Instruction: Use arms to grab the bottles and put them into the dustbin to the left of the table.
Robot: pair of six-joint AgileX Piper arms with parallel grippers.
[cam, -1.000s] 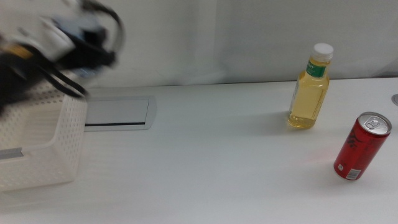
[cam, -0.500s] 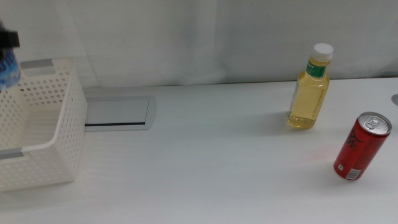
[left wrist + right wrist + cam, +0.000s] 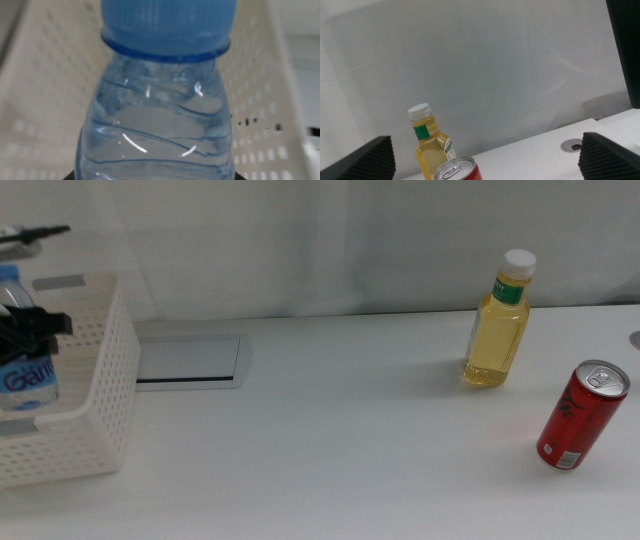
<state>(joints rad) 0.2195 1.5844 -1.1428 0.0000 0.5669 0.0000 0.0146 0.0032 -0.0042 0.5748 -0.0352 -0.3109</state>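
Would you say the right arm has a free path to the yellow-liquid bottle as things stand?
Probably yes, with care: the right gripper is open and faces the yellow-liquid bottle, but the red can stands close in front of it in the right wrist view.

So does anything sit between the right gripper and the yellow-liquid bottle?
Yes: in the right wrist view the red can stands directly in front of the yellow-liquid bottle, between it and the right gripper, whose jaws are open.

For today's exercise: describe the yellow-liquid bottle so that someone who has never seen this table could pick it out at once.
Start at the wide white table and look to its far right side, well away from the white perforated dustbin at the left. Two upright containers stand there. The yellow-liquid bottle is the farther one, clear plastic with a white cap and green neck band, unlike the red can nearer the camera.
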